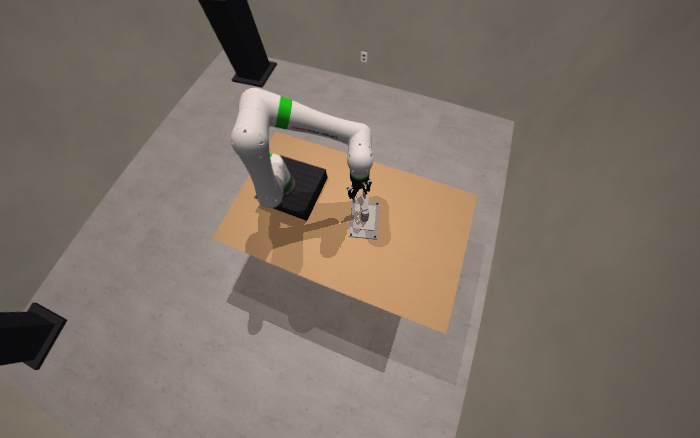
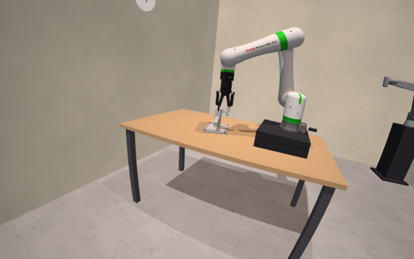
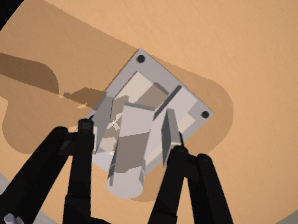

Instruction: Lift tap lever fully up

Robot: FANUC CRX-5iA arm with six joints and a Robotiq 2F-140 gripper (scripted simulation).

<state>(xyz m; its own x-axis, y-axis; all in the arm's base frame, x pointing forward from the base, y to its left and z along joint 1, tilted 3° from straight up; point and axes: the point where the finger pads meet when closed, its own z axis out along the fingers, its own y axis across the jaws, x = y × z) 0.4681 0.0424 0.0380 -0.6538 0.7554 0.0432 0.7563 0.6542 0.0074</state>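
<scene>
The tap (image 2: 217, 122) is a small grey fixture on a square metal plate (image 1: 364, 221) in the middle of the wooden table. Its upright grey part rises from the plate, and I cannot tell the lever from the spout at this size. My gripper (image 2: 223, 108) points straight down just above the tap's top, its fingers partly open. In the wrist view the fingers straddle the tap's grey upper part (image 3: 133, 156), with the plate (image 3: 156, 99) below. I see no finger pressing on it.
The arm's black base block (image 2: 282, 139) sits on the table to the right of the tap. Black camera stands (image 2: 395, 152) rise from the floor beyond the table. The table's far edge is well away from the tap.
</scene>
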